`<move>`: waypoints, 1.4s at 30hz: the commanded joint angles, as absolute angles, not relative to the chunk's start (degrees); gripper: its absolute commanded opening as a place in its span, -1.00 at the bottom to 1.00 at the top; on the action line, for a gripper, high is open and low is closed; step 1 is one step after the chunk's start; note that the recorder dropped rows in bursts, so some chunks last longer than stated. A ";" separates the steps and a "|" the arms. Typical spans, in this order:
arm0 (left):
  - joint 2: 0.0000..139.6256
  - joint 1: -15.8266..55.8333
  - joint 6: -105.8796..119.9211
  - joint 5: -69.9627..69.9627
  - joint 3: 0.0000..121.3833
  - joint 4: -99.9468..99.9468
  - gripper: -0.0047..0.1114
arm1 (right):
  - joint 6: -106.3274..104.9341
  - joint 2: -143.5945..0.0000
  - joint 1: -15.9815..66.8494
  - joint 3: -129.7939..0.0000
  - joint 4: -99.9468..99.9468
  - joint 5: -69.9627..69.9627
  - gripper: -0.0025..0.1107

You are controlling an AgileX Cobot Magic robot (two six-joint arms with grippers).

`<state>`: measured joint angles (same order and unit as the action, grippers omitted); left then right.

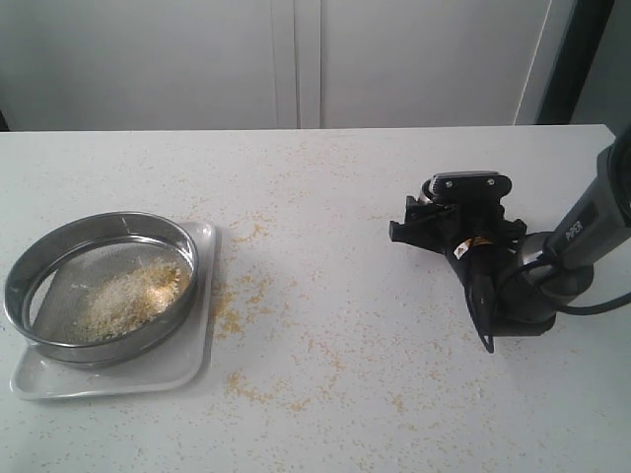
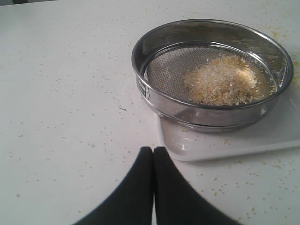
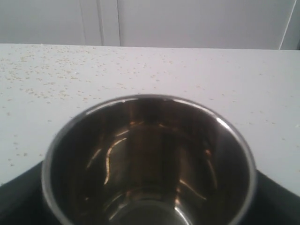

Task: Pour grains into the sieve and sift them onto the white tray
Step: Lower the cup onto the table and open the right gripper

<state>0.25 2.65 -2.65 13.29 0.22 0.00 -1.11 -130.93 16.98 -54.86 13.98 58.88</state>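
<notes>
Grains (image 1: 133, 296) heaped in sieve (image 1: 99, 232) on white tray (image 1: 148, 379), lower left of frame, left gripper (image 2: 153, 154) fingers pressed together nearby, right gripper (image 1: 455, 212) clamped on steel cup (image 3: 150, 154), centre right

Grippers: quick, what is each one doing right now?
Left gripper: closed, holding nothing.
Right gripper: closed around the steel cup.
</notes>
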 commanded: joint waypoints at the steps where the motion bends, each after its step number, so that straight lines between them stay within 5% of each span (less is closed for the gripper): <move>1: 0.00 2.38 -2.67 13.29 0.00 0.00 -0.92 | -1.49 -131.56 16.50 -54.89 16.92 57.09 -0.96; 8: 0.00 2.38 -2.67 13.29 0.00 0.00 -0.92 | -1.49 -131.56 16.50 -54.89 16.97 57.09 -0.75; 16: 0.00 2.38 -2.67 13.29 0.00 0.00 -0.92 | -1.49 -131.56 16.50 -54.77 16.49 57.09 0.37; 19: 0.00 2.38 -2.67 13.29 0.00 0.00 -0.92 | -1.49 -131.56 16.50 -54.77 16.49 56.74 0.58; 42: 0.00 2.38 -2.67 13.29 0.00 0.00 -0.92 | -1.49 -129.53 16.50 -54.68 16.49 54.74 0.60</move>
